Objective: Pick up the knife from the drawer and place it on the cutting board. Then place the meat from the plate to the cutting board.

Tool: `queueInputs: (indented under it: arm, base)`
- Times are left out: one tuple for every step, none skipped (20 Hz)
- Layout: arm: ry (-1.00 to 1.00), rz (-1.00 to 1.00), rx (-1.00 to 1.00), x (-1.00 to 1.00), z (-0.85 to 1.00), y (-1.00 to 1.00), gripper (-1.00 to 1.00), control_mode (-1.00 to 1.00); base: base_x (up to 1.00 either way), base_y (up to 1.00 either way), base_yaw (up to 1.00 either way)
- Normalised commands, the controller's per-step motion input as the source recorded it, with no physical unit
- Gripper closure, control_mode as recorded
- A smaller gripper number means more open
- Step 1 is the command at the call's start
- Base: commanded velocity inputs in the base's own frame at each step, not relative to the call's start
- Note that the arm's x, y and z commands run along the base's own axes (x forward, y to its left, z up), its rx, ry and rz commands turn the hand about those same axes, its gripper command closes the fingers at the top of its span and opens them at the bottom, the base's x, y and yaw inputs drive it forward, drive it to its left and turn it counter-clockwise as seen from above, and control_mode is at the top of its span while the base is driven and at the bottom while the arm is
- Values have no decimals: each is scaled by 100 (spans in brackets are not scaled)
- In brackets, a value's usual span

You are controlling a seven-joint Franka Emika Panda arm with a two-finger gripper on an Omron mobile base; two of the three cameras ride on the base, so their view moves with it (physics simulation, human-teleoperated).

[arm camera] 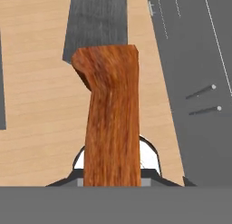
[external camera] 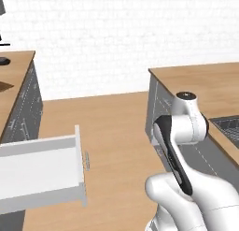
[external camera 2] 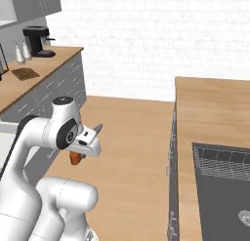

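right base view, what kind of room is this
Most likely a kitchen: wooden counters over grey cabinets, a dark sink sunk into the near counter, and a black coffee machine on the far one. A white drawer stands pulled open.

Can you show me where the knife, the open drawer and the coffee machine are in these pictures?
knife (arm camera: 112,123): hand view, middle of its orange-brown wooden handle.
open drawer (external camera: 80,164): left base view, its white front panel.
coffee machine (external camera 2: 37,40): right base view, its black body on the far counter.
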Motion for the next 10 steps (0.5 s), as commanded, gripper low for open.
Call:
queueInputs:
  arm:
    - [0, 0, 0, 0, 0, 0, 100, 100]
    - [0, 0, 0, 0, 0, 0, 100, 100]
    - [0, 0, 0, 0, 0, 0, 100, 100]
    - [0, 0, 0, 0, 0, 0, 100, 100]
    - [0, 0, 0, 0, 0, 0, 100, 100]
    - [0, 0, 0, 0, 0, 0, 100, 100]
    - [0, 0, 0, 0, 0, 0, 100, 100]
    - [0, 0, 0, 0, 0, 0, 100, 100]
    - [0, 0, 0, 0, 0, 0, 100, 100]
    - [0, 0, 0, 0, 0, 0, 100, 100]
  base:
    - [100, 0, 0]
    - [100, 0, 0]
    - [100, 0, 0]
    - [100, 0, 1]
    - [100, 0, 3]
    - [100, 0, 4]
    - [100, 0, 7]
    - [100, 0, 10]
    - [100, 0, 11]
    - [100, 0, 13]
